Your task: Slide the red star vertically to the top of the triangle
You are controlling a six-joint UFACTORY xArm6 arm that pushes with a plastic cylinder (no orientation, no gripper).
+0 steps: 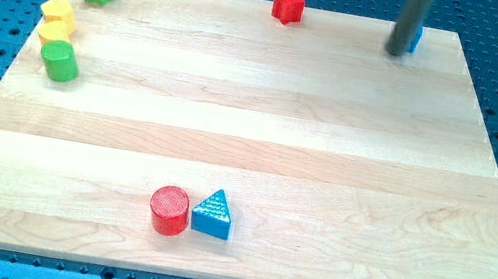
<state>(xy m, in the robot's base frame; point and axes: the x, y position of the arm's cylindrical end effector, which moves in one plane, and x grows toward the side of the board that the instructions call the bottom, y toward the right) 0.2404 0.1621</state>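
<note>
Red star [290,5]: at the board's top edge, middle.
Blue triangle [213,215]: near the bottom edge, touching a red cylinder [169,210] on its left.
Tip [397,52]: bare rod holding nothing, far right of the star, against a blue block [414,38].
Advice: it should go behind the star's top side, then push straight down, stopping just above the triangle.

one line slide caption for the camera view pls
Rod tip at the board's top right beside a blue block; red star at top edge, blue triangle near the bottom.
</note>
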